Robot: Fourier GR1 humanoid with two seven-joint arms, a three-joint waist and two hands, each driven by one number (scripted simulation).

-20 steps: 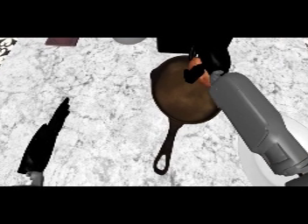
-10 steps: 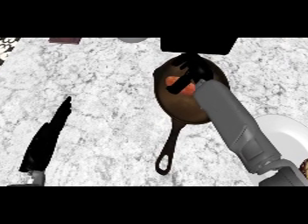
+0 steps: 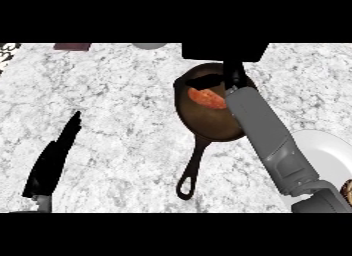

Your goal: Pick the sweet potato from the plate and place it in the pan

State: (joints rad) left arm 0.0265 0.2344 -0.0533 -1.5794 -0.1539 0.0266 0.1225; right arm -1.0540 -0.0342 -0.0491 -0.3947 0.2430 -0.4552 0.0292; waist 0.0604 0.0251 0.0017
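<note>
The right hand (image 3: 222, 81) reached over the far part of the pan (image 3: 208, 125), with its grey forearm running up from the lower right corner and crossing the pan's right side. Its black fingers (image 3: 202, 81) were spread out over the sweet potato (image 3: 206, 97), which lay inside the pan just below them; whether they touched it could not be told, but they were not curled round it, so the hand was wide. The pan was dark brown and sat on the speckled marble counter (image 3: 120, 100), its long handle pointing toward the lower edge. The white plate (image 3: 330, 157) lay at the right, just beside the pan and partly hidden behind the forearm. The left hand (image 3: 52, 162) rested well apart at the lower left of the view, seen edge-on with its fingers straight and pointing up and to the right, holding nothing. A dark object (image 3: 225, 50) stood at the counter's far edge, just beyond the pan.
</note>
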